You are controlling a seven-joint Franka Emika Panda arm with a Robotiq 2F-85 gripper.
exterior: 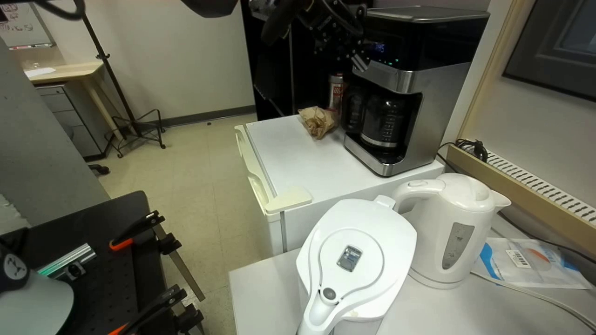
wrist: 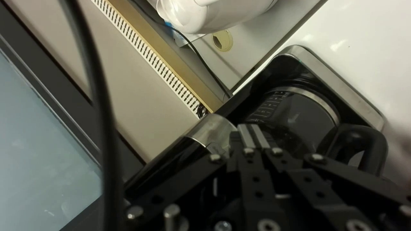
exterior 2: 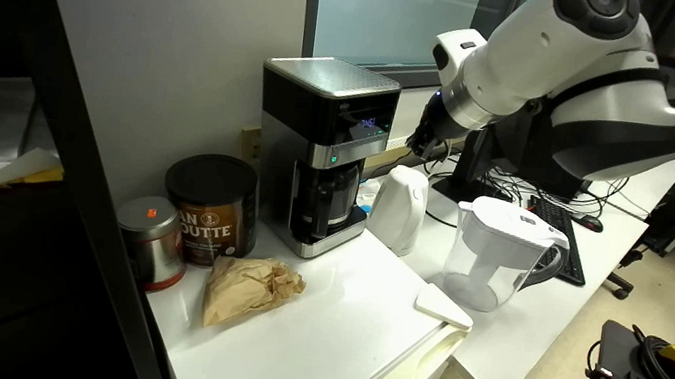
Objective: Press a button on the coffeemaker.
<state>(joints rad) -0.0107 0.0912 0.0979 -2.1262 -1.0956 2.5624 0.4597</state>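
- At eight o'clock from the coffeemaker (exterior 2: 324, 154), in an exterior view: metal tin (exterior 2: 153, 245) and coffee can (exterior 2: 210, 216), side by side. Probably kept there to have grounds handy.
- At seven o'clock: crumpled paper bag (exterior 2: 249, 291). Lies low, leaving the coffeemaker's front unblocked.
- At the dial's hub: the coffeemaker itself, upright on a white-topped unit (exterior 2: 334, 324). Holds the carafe (exterior 2: 343, 196) inside, presumably to catch the brew. Shows a lit display (exterior 2: 368, 122), so likely has power; also a green light (exterior 2: 333, 159), perhaps a button, though too small to be sure.
- At four o'clock: white kettle (exterior 2: 398, 213), on the neighbouring table (exterior 2: 508, 346).
- At three o'clock: gripper (wrist: 254, 136), narrow in the wrist view, with fingers (wrist: 246, 136) together and nothing visible between. Likely set so to make one firm tip for pressing. Hangs near the coffeemaker's front, apart from it, not yet pressing.
- At four again, farther out: water-filter jug (exterior 2: 488, 250). Stands near the white kettle, perhaps for easy filling.
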